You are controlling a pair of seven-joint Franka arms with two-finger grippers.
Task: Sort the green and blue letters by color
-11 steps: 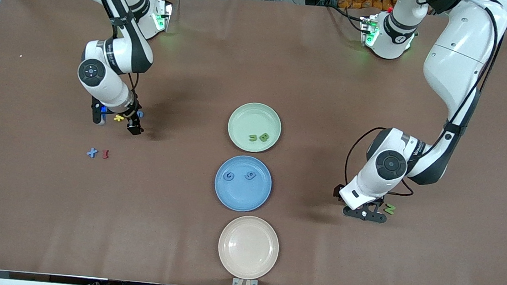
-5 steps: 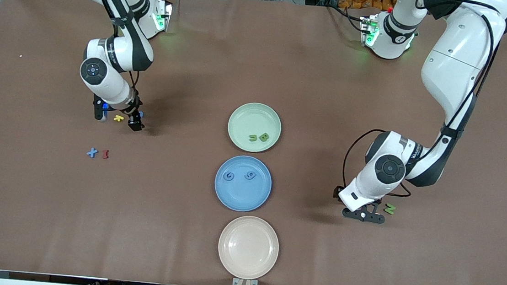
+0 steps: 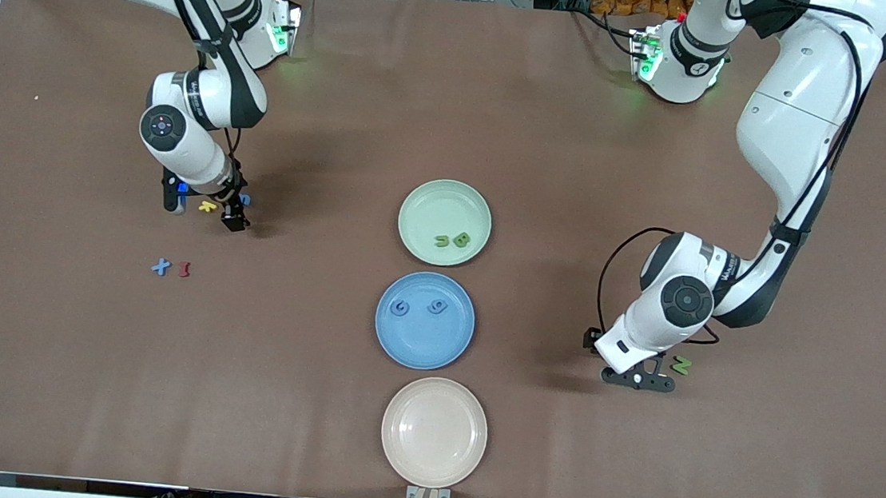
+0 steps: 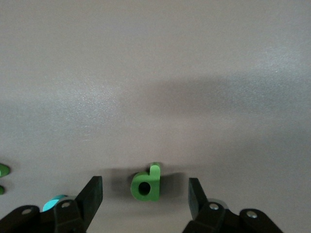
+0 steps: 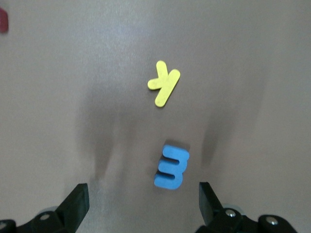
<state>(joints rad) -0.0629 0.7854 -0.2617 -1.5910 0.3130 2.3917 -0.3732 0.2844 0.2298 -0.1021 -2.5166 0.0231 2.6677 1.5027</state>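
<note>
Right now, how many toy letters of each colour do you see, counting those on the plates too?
Blue letters: 4
Green letters: 4
Yellow letter: 1
Red letter: 1
Total: 10

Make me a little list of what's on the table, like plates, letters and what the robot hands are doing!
green plate: holds two green letters
blue plate: holds two blue letters
beige plate: nothing in it, nearest the front camera
left gripper: fingers open around a green p-shaped letter on the table, not gripping yet
green N: on the table beside the left gripper
right gripper: open, low over a blue m-shaped letter
yellow letter: beside the blue m-shaped letter
blue X: beside red I, toward the right arm's end
</note>
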